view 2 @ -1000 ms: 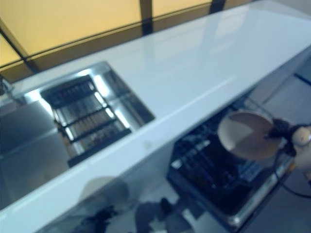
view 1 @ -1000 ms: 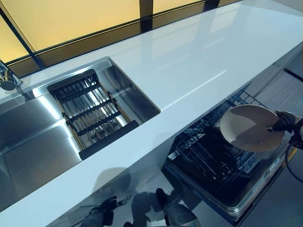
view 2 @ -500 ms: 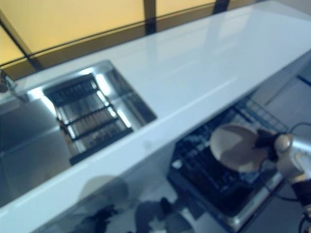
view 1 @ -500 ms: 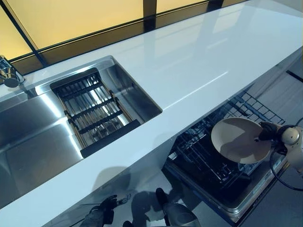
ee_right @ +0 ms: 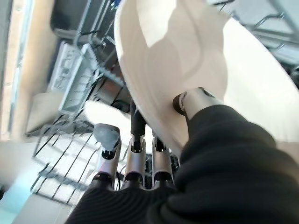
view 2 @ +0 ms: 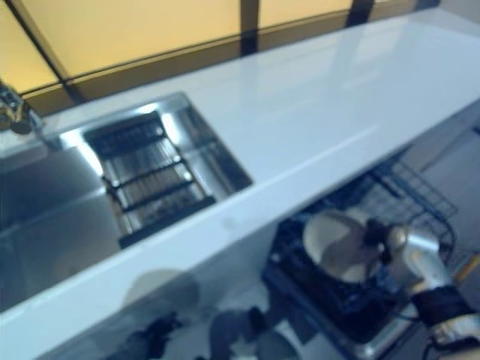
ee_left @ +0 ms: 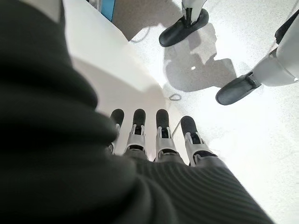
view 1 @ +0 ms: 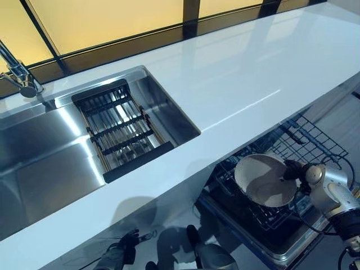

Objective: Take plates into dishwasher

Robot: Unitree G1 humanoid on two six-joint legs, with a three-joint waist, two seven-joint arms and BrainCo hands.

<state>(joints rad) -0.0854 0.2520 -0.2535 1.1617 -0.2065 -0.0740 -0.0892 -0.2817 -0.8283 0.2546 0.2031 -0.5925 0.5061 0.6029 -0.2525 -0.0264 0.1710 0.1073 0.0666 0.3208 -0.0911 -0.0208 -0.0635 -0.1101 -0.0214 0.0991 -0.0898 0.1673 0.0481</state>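
Right hand (view 1: 296, 170) low at the right of the head views, clamped on the rim of a cream plate (view 1: 264, 180): thumb on the hollow face, fingers (ee_right: 135, 154) behind the back, as seen in the right wrist view. Plate tilted, hollow side up and toward the camera, held over the wire rack (view 1: 306, 143) of the open dishwasher (view 1: 264, 239) at lower right. Cannot tell whether the plate's lower edge touches the wires. Second pale dish (ee_right: 110, 116) glimpsed lower in the rack past the fingers, in the right wrist view only.

Left hand (view 1: 121, 256) at the bottom edge, left of centre, below the counter's front. In the left wrist view, fingers (ee_left: 161, 135) straight in a row, side by side, holding nothing, pointing at a pale floor (ee_left: 261, 116).

White counter (view 1: 236, 79) crossing the head views on a slant from lower left to upper right. Steel sink (view 1: 45, 163) set into it at left, with a dark slatted drainer (view 1: 121, 132) lying across the basin's right part. Tap (view 1: 19, 76) at the upper left corner of the sink. Yellow panels (view 1: 107, 19) with dark frames along the top, behind the counter.
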